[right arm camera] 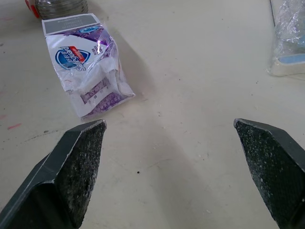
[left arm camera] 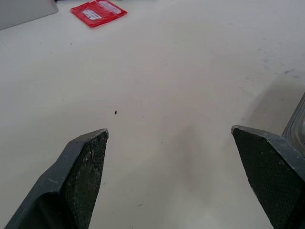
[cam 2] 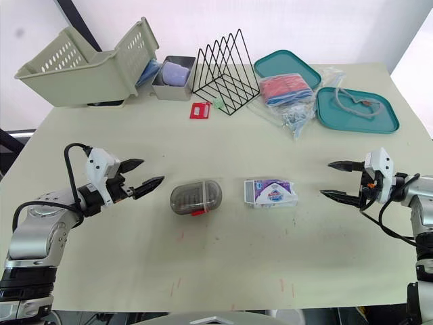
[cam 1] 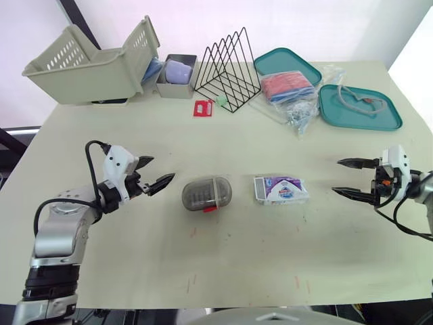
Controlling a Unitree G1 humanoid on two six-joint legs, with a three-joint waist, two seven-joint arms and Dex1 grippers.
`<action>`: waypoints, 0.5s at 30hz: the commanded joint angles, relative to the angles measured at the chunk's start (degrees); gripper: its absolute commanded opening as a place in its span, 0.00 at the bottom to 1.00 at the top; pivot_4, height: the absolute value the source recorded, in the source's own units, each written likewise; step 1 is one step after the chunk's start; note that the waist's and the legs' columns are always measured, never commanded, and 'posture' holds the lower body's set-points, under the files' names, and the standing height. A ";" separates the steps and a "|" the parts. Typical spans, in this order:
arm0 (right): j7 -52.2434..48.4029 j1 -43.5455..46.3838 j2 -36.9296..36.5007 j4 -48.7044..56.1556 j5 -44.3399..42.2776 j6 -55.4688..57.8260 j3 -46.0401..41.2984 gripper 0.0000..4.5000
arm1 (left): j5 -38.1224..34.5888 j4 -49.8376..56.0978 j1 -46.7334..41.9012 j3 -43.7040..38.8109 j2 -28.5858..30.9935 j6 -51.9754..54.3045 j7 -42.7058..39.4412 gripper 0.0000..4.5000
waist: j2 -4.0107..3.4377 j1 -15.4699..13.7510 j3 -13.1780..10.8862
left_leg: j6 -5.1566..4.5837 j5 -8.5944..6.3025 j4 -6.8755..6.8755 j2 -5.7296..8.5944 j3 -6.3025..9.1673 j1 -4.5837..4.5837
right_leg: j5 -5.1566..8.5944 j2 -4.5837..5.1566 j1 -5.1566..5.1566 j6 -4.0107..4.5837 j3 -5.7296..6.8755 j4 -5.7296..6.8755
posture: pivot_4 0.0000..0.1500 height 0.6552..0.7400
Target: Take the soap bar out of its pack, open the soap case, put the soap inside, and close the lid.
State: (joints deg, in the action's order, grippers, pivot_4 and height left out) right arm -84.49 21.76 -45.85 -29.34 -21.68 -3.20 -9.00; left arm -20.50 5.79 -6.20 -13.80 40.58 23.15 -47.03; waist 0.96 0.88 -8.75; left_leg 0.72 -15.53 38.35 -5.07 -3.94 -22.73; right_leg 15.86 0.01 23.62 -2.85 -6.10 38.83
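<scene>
Only a sliver of the soap case [left arm camera: 300,123] clears the left wrist view's edge, and the right wrist view's edge crops it too. The wrapper of the soap pack [right arm camera: 86,67] hides its contents. Print on the red packet [cam 1: 203,107] is too small to read.

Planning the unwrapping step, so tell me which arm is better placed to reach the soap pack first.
Right. The open right gripper faces the soap pack with nothing between; the soap case lies between that pack and the left gripper.
</scene>
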 commanded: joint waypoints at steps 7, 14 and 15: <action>1.45 0.18 -1.82 4.31 -1.60 2.40 -2.19 1.00 | -0.81 2.69 1.58 -1.14 -0.02 -2.46 -0.07 0.99 | 0.00 0.00 0.00 | 0.00 0.00 0.01 0.00 0.00 0.00 | 0.00 0.00 0.00 0.00 0.00 0.01 | 1.00 1.00; 2.39 0.76 -1.84 6.11 -1.61 4.61 -1.75 1.00 | -1.06 2.55 1.60 -1.34 0.22 -3.60 -0.92 0.99 | 0.00 -0.03 0.00 | 0.00 0.00 0.01 0.00 -0.01 0.00 | 0.00 0.00 0.00 0.00 -0.01 0.01 | 1.00 1.00; 2.21 0.99 -1.96 6.11 -1.61 4.84 -1.68 1.00 | -1.22 2.48 1.43 -1.38 0.30 -3.77 -1.16 0.99 | 0.00 -0.03 0.00 | 0.00 0.00 0.01 0.00 -0.01 0.00 | 0.00 0.00 0.00 0.00 -0.01 0.01 | 1.00 1.00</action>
State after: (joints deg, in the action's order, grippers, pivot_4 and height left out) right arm -82.11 21.56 -46.65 -24.90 -22.09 1.20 -9.52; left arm -20.54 6.27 -4.30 -13.78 40.25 20.72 -47.66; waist 0.97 0.85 -8.75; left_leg 0.72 -15.53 38.36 -5.07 -3.95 -22.73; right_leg 15.86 0.01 23.62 -2.85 -6.10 38.84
